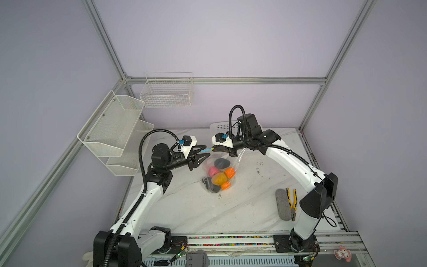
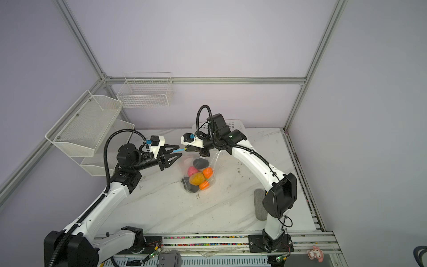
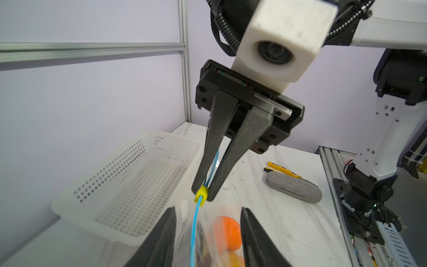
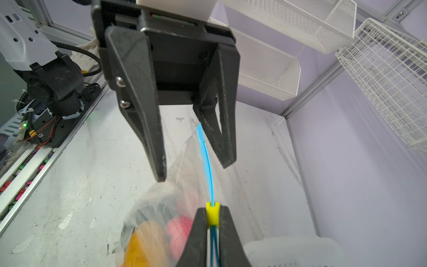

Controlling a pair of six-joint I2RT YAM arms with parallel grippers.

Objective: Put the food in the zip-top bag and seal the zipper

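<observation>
The zip-top bag (image 1: 236, 161) is seen at the centre of both top views, hung by its upper edge between the two arms. The food (image 1: 219, 178) is gathered in its lower part. Whether its base is rested on the tabletop (image 1: 184, 208) cannot be told.

The zipper (image 1: 205, 150) is laid almost level across the frame, its long axis running from left to right. The bag's length is pointed away from it toward the lower centre.

The jaws of the right arm (image 1: 288, 159) are closed narrowly on the yellow slider (image 3: 201, 193). The jaws of the left arm (image 1: 143, 203) are stood apart, with the free blue end of the strip between them, close beside one of them; no grip is shown there.

Ahead of the slider the strip is seen as one joined line, and behind it as two strands, so sealing is judged partly done.

The film is judged thin, slippery and limp, weighted by light toys. Hold is best taken on the stiffer strip end and the slider, not on the film.
</observation>
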